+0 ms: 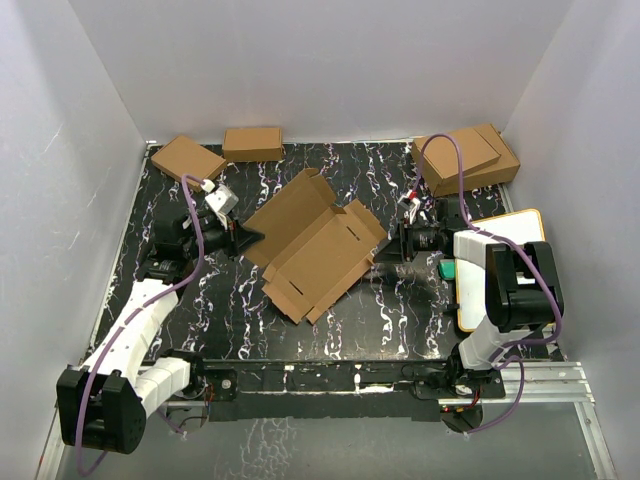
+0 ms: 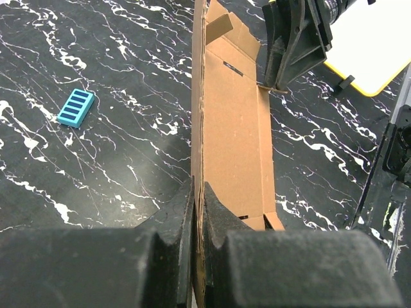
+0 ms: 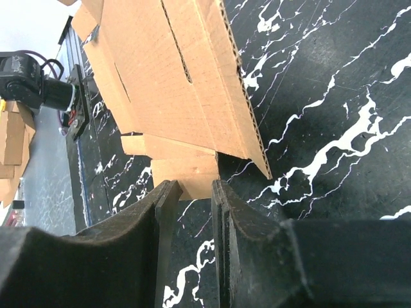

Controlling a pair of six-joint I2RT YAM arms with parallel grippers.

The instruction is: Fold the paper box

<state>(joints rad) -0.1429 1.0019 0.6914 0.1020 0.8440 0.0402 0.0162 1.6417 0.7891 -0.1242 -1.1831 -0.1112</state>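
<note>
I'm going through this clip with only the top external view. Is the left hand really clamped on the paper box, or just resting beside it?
Observer: Clamped. In the left wrist view the left hand is shut on one edge of the paper box, and that panel stands upright between its fingers.
Operator: And the right hand?
Observer: The right wrist view shows a gap between the fingers of the right hand. A small flap sits just at its mouth, not pinched.
Operator: Anything on the table I'm missing?
Observer: A small blue ridged block lies on the table, apart from the upright panel.
</note>
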